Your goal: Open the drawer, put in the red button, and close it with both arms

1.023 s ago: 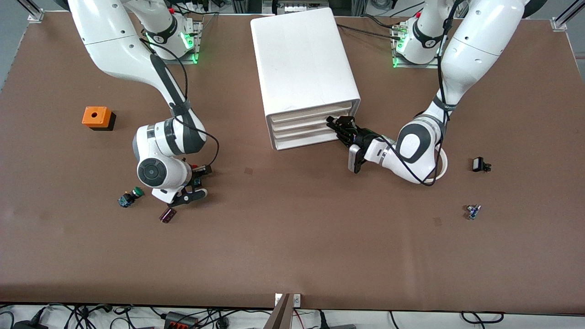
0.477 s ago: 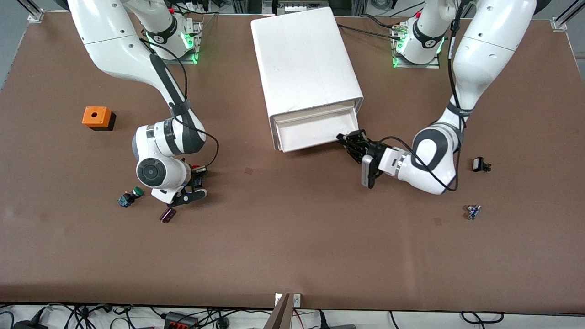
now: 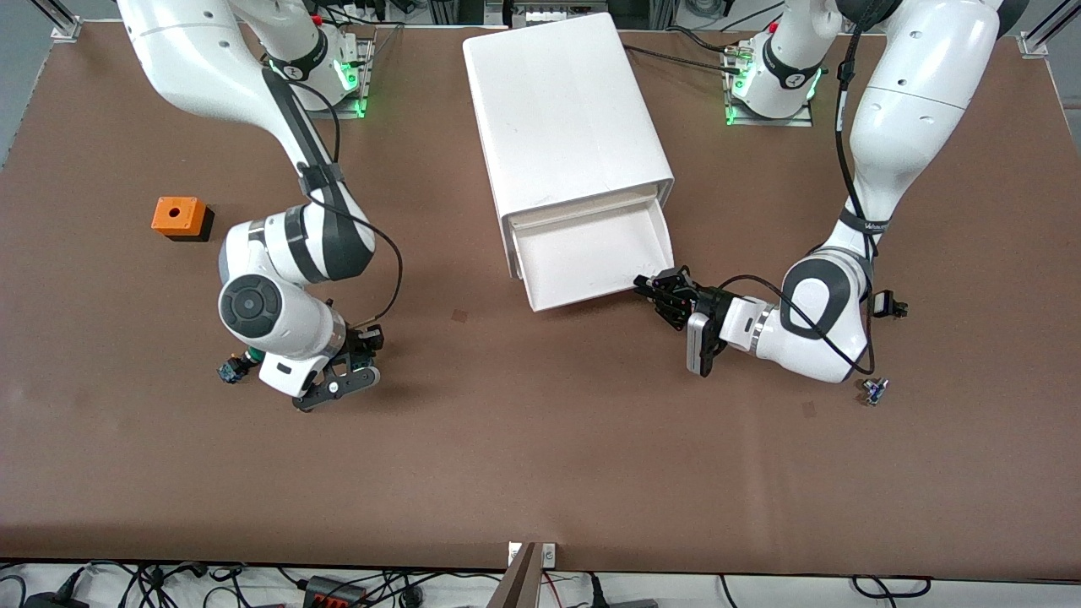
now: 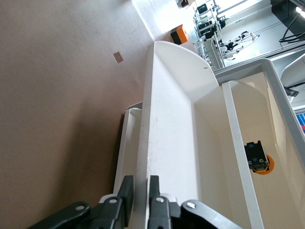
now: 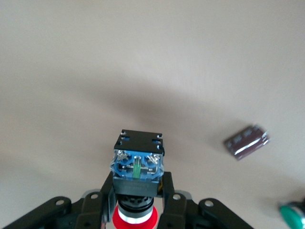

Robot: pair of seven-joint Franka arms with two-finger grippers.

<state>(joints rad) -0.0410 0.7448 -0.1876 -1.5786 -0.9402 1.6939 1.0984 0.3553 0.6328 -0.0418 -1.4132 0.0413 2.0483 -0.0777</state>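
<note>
The white cabinet [image 3: 566, 110] stands mid-table with one drawer [image 3: 591, 253] pulled out toward the front camera, its tray bare. My left gripper [image 3: 649, 287] is shut on the drawer's front wall [image 4: 167, 119] at the corner toward the left arm's end, one finger [image 4: 126, 191] on each side of the wall. My right gripper [image 3: 359, 353] hangs well above the table toward the right arm's end, shut on the red button [image 5: 138, 167]. The button's blue base points away from the wrist, and its red cap [image 5: 136, 220] sits between the fingers.
A green-capped button [image 3: 232, 369] [image 5: 293, 214] and a dark purple cylinder [image 5: 246, 141] lie on the table beside the right gripper. An orange box [image 3: 179, 217] sits farther toward that end. Two small parts [image 3: 884, 304] [image 3: 874, 390] lie near the left arm's elbow.
The left gripper has drawn the drawer out toward the front camera. The right gripper has shut on the red button and risen with it.
</note>
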